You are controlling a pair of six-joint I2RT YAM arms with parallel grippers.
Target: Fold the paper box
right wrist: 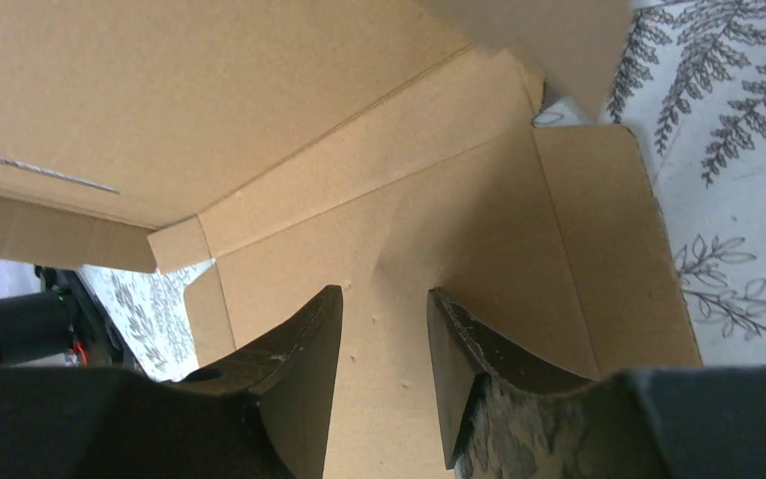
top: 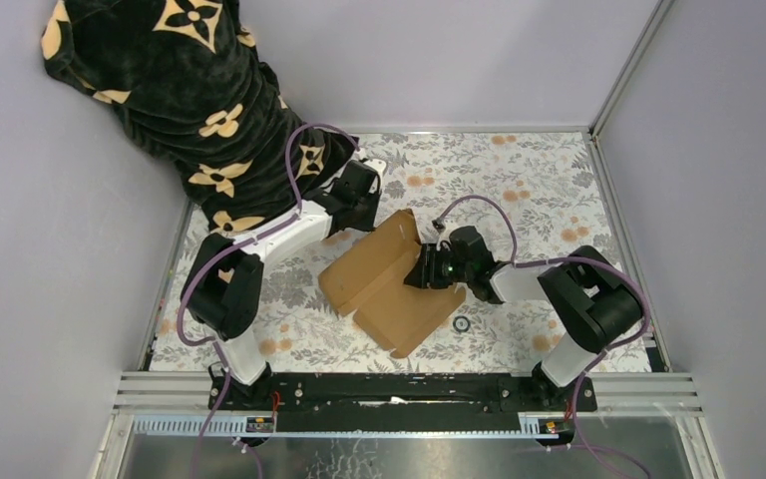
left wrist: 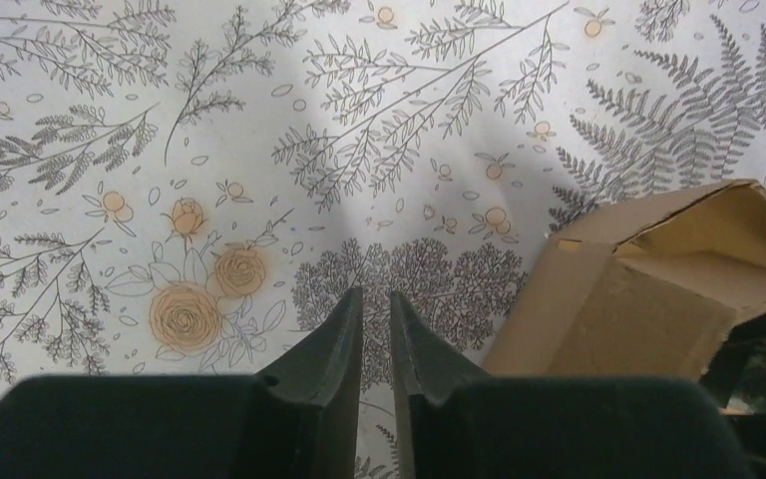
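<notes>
Two grippers flank the half-raised paper box [top: 391, 284] on the floral cloth [top: 519, 190]: the right gripper [right wrist: 384, 299], half-spread and empty, sits over its inner panel, nearer than the narrowly parted, empty left gripper [left wrist: 376, 299] beside its raised flap.

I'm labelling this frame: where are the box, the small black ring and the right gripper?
Box [top: 374, 267], top view, middle panel.
Ring [top: 457, 324], top view, left rim.
Right gripper [right wrist: 384, 294], right wrist view, midway between fingertips.

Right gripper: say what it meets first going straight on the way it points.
The right gripper would likely meet the paper box first: a creased inner panel lies just beyond its fingertips, exact gap unclear.
</notes>
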